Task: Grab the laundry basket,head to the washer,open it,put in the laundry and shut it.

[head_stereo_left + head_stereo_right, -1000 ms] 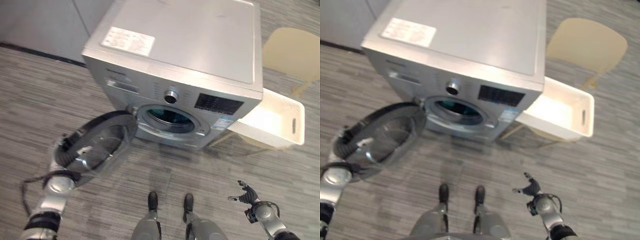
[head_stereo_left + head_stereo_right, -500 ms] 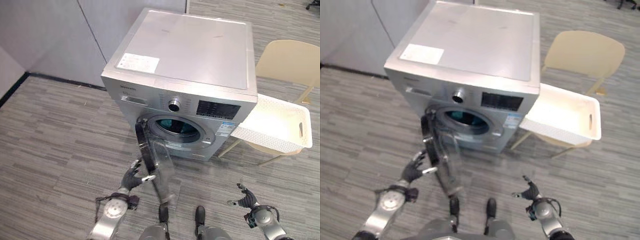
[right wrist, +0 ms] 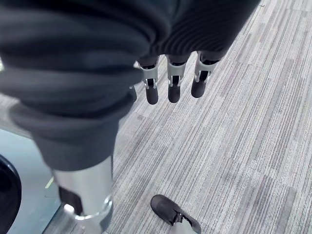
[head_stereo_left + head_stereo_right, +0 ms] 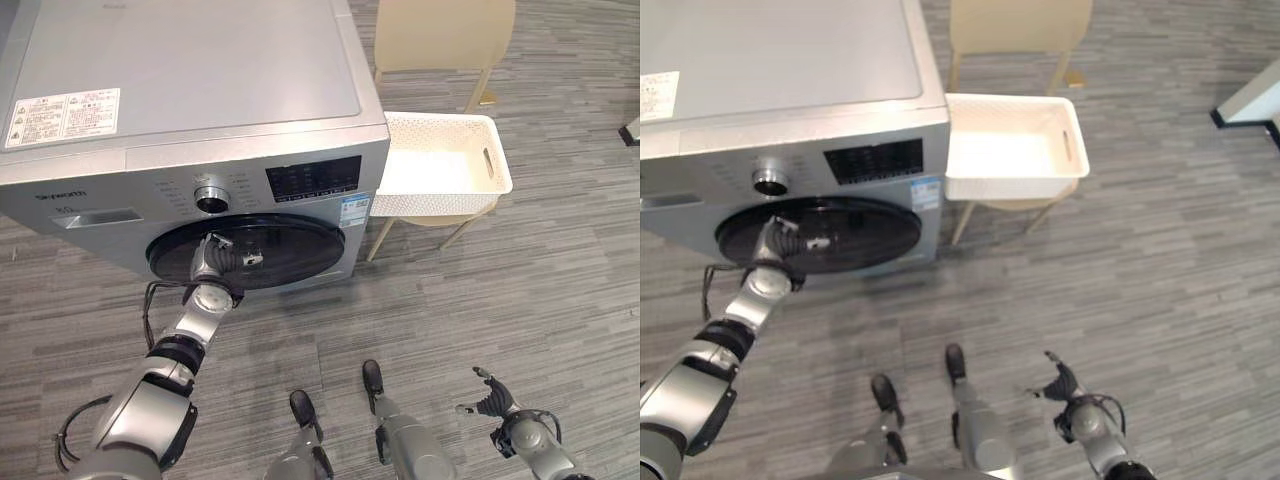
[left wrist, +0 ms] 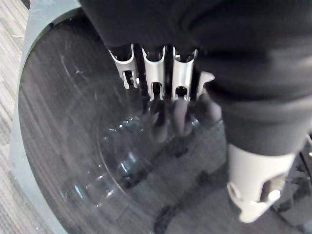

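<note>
The left robot hand (image 4: 213, 262) has silver fingers (image 5: 155, 73) with slotted segments and dark tips. A dark ribbed cover (image 5: 234, 58) wraps its back and wrist, and its thumb (image 5: 253, 195) is pale and slotted. Behind this robot hand, the left arm (image 4: 150, 410) has a round silver joint, black bands and smooth silver-grey shells. The right robot hand (image 4: 488, 402) has the same dark ribbed cover (image 3: 73, 58) and dark-tipped fingers (image 3: 169, 92).

Silver-grey washer (image 4: 190, 110) with dark round door (image 4: 270, 252), white perforated basket (image 4: 440, 170), beige chair (image 4: 440, 35).
</note>
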Available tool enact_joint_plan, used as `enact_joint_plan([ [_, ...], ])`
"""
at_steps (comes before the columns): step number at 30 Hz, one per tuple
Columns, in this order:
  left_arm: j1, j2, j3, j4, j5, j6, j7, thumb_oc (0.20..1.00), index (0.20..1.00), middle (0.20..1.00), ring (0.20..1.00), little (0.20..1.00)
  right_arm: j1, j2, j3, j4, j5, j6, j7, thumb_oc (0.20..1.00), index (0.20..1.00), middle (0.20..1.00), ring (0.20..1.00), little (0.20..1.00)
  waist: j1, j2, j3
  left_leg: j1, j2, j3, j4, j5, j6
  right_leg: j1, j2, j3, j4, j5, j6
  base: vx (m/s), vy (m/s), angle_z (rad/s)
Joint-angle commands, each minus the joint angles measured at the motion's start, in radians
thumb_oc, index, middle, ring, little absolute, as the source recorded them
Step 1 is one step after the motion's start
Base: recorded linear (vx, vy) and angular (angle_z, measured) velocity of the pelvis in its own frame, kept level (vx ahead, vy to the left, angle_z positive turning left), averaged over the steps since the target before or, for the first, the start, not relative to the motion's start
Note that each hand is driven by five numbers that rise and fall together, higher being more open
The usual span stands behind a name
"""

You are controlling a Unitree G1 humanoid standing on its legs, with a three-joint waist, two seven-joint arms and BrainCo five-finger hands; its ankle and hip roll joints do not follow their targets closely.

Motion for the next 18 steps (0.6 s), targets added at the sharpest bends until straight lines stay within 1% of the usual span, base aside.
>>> enact_joint_plan([
  [1, 0.002, 0.002, 0.045, -0.107, 0.055, -0.067, 0.024, 1.000, 1.000, 1.000, 1.000, 1.000, 0.000, -0.013, -0.030, -0.006, 0.024, -0.044, -0.022, 1.000, 1.000, 1.000, 1.000, 1.000, 0.032, -0.010, 0.003, 0.031, -0.013, -0.123, 0.005, -0.052, -0.019, 0.054, -0.009, -0.022, 0.081, -0.122, 0.055, 0.04, -0.011, 0.11],
  [2, 0.036, -0.002, 0.050, -0.154, 0.060, -0.068, 0.019, 1.000, 1.000, 1.000, 1.000, 1.000, 0.005, -0.009, -0.034, -0.001, 0.022, -0.043, -0.020, 1.000, 1.000, 1.000, 1.000, 1.000, 0.037, -0.009, -0.002, 0.039, -0.016, -0.126, 0.002, -0.052, -0.020, 0.065, -0.010, -0.027, 0.077, -0.124, 0.054, 0.06, -0.022, 0.19],
  [6, 0.267, -0.072, 0.110, -0.334, 0.045, -0.079, -0.021, 1.000, 1.000, 1.000, 1.000, 1.000, 0.011, 0.016, -0.064, 0.036, 0.007, -0.029, -0.021, 1.000, 1.000, 1.000, 1.000, 1.000, 0.069, 0.000, -0.025, 0.098, -0.023, -0.145, -0.003, -0.063, -0.021, 0.137, -0.012, -0.047, 0.070, -0.143, 0.050, 0.10, -0.041, 0.31],
  [7, 0.381, -0.097, 0.147, -0.395, 0.014, -0.084, -0.051, 1.000, 1.000, 1.000, 1.000, 1.000, 0.004, 0.025, -0.083, 0.053, 0.001, -0.020, -0.022, 1.000, 1.000, 1.000, 1.000, 1.000, 0.087, 0.004, -0.035, 0.127, -0.027, -0.154, -0.005, -0.068, -0.021, 0.175, -0.012, -0.057, 0.063, -0.152, 0.047, 0.11, -0.042, 0.29],
  [9, 0.483, -0.116, 0.183, -0.414, -0.006, -0.083, -0.080, 1.000, 1.000, 1.000, 1.000, 1.000, -0.004, 0.031, -0.102, 0.066, -0.004, -0.014, -0.021, 1.000, 1.000, 1.000, 1.000, 1.000, 0.104, 0.006, -0.047, 0.150, -0.028, -0.162, -0.006, -0.071, -0.021, 0.205, -0.011, -0.065, 0.058, -0.158, 0.045, 0.07, -0.036, 0.18],
  [10, 0.485, -0.116, 0.184, -0.416, -0.006, -0.082, -0.080, 1.000, 1.000, 1.000, 1.000, 1.000, -0.004, 0.031, -0.101, 0.066, -0.004, -0.014, -0.021, 1.000, 1.000, 1.000, 1.000, 1.000, 0.103, 0.006, -0.046, 0.152, -0.028, -0.163, -0.006, -0.072, -0.021, 0.207, -0.011, -0.065, 0.057, -0.158, 0.045, 0.03, -0.031, 0.16],
  [12, 0.608, -0.146, 0.234, -0.400, -0.036, -0.069, -0.117, 1.000, 1.000, 1.000, 1.000, 1.000, -0.012, 0.039, -0.132, 0.082, 0.000, -0.007, -0.021, 1.000, 1.000, 1.000, 1.000, 1.000, 0.124, 0.009, -0.064, 0.171, -0.032, -0.174, -0.006, -0.072, -0.022, 0.237, -0.013, -0.080, 0.051, -0.164, 0.043, 0.03, -0.038, 0.21],
  [13, 0.610, -0.146, 0.234, -0.401, -0.036, -0.069, -0.117, 1.000, 1.000, 1.000, 1.000, 1.000, -0.011, 0.039, -0.132, 0.081, 0.000, -0.007, -0.021, 1.000, 1.000, 1.000, 1.000, 1.000, 0.123, 0.009, -0.064, 0.171, -0.032, -0.175, -0.006, -0.073, -0.022, 0.238, -0.013, -0.081, 0.051, -0.164, 0.043, 0.04, -0.043, 0.15],
  [14, 0.673, -0.174, 0.267, -0.344, -0.060, -0.052, -0.139, 1.000, 1.000, 1.000, 1.000, 1.000, -0.013, 0.043, -0.156, 0.087, 0.012, -0.003, -0.026, 1.000, 1.000, 1.000, 1.000, 1.000, 0.136, 0.011, -0.078, 0.184, -0.033, -0.182, -0.006, -0.073, -0.023, 0.258, -0.014, -0.093, 0.047, -0.166, 0.042, 0.03, -0.021, 0.13],
  [15, 0.673, -0.175, 0.267, -0.344, -0.060, -0.052, -0.139, 1.000, 1.000, 1.000, 1.000, 1.000, -0.013, 0.042, -0.156, 0.087, 0.012, -0.003, -0.026, 1.000, 1.000, 1.000, 1.000, 1.000, 0.135, 0.011, -0.078, 0.185, -0.033, -0.183, -0.006, -0.073, -0.023, 0.259, -0.014, -0.093, 0.046, -0.167, 0.042, 0.04, -0.026, 0.20],
  [16, 0.709, -0.194, 0.283, -0.269, -0.060, -0.040, -0.146, 1.000, 1.000, 1.000, 1.000, 1.000, -0.018, 0.046, -0.172, 0.084, 0.028, -0.001, -0.027, 1.000, 1.000, 1.000, 1.000, 1.000, 0.143, 0.012, -0.087, 0.195, -0.035, -0.186, -0.006, -0.073, -0.021, 0.271, -0.013, -0.096, 0.044, -0.169, 0.041, 0.02, -0.009, 0.21],
  [18, 0.726, -0.212, 0.296, -0.194, -0.055, -0.021, -0.155, 1.000, 1.000, 1.000, 1.000, 1.000, -0.018, 0.052, -0.175, 0.088, 0.036, 0.001, -0.024, 1.000, 1.000, 1.000, 1.000, 1.000, 0.149, 0.013, -0.096, 0.207, -0.034, -0.189, -0.006, -0.074, -0.022, 0.286, -0.014, -0.104, 0.043, -0.174, 0.038, 0.03, -0.020, 0.09],
])
